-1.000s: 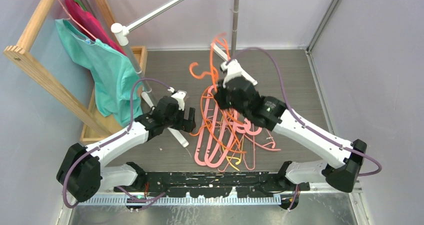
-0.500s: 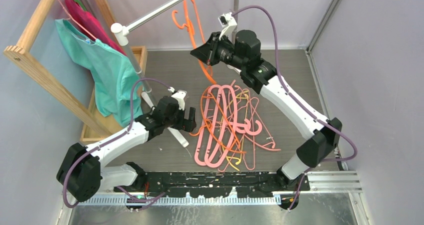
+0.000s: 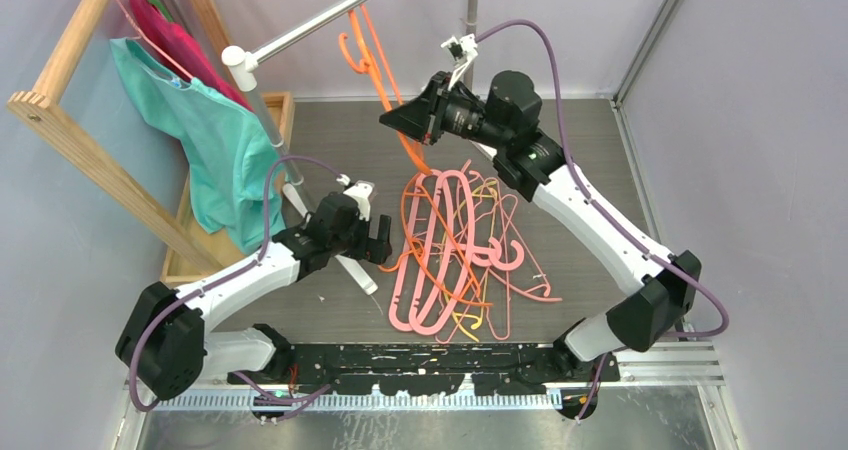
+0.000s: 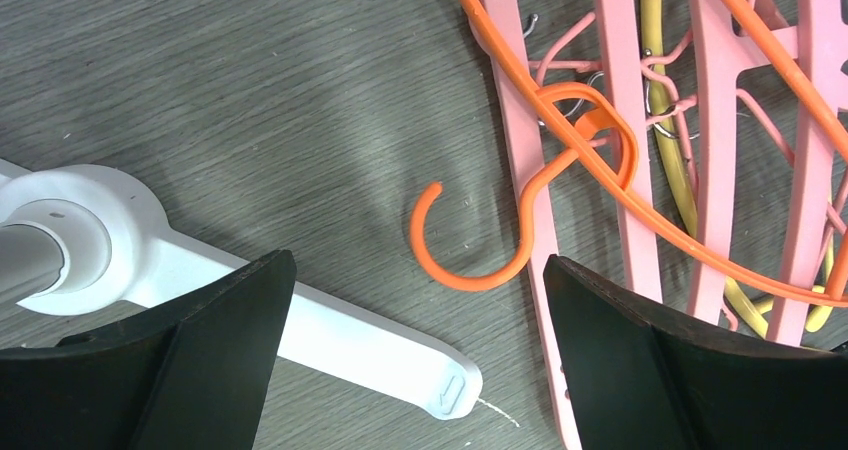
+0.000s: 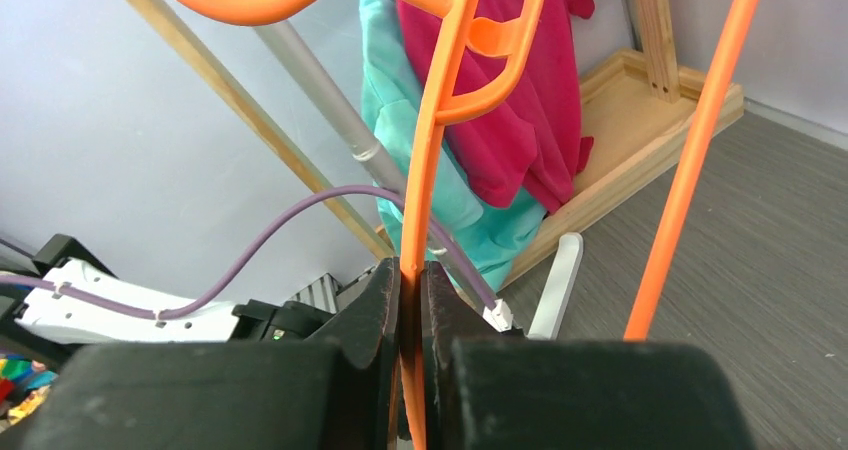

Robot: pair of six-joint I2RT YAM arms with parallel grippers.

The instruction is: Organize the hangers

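Note:
A tangled pile of pink, orange and yellow hangers (image 3: 455,250) lies on the grey floor in the middle. My right gripper (image 3: 395,118) is raised and shut on a thick orange hanger (image 3: 375,60), whose hook reaches up at the metal rail (image 3: 320,22); the wrist view shows the jaws clamped on its bar (image 5: 425,170). My left gripper (image 3: 380,240) is open and empty, low over the floor at the pile's left edge. In its wrist view an orange hook (image 4: 470,240) and pink hangers (image 4: 620,120) lie between and beyond the fingers.
The rack's white foot (image 4: 300,320) lies under my left gripper. A wooden frame (image 3: 80,130) at the left holds a thin pink hanger with teal (image 3: 215,140) and magenta garments. A metal pole (image 3: 470,20) stands at the back. Grey walls close in on the sides.
My right gripper lifted the orange hanger off the pile and carried it up and left toward the rail; since half a second ago it shifted slightly. The left arm stayed still.

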